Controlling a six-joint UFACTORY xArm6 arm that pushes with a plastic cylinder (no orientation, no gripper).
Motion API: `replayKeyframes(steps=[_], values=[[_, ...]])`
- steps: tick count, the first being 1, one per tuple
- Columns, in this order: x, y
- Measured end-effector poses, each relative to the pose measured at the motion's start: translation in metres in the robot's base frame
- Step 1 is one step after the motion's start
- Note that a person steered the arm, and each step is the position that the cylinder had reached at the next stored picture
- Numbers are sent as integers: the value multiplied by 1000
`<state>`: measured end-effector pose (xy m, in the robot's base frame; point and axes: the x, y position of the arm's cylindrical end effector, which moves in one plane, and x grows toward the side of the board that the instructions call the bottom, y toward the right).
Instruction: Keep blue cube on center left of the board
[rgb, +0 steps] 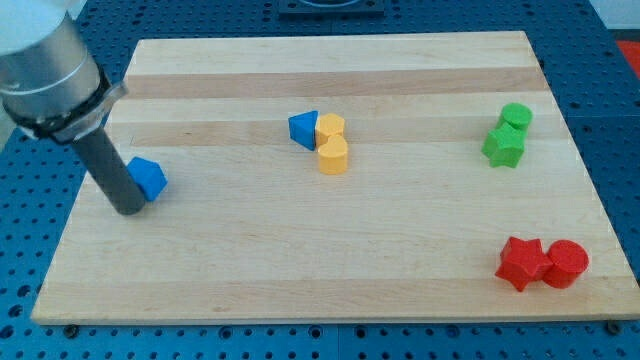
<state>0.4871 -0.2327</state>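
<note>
The blue cube (148, 178) lies at the left side of the wooden board (320, 250), about mid-height. My tip (128, 209) rests on the board just left of and slightly below the cube, and the dark rod touches the cube's left face. The rod rises up and to the left into the grey arm body at the view's top left.
A blue triangular block (303, 128) sits against two yellow blocks (332, 144) above the board's centre. Two green blocks (506, 135) stand at the upper right. A red star (522, 264) and a red cylinder (565, 263) lie at the lower right.
</note>
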Motion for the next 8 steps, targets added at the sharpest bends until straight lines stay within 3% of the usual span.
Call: replayKeyframes(steps=[1,3,6,7,8], values=[[-18,2],[-13,41],[-36,-18],[-65,-22],[-66,-20]])
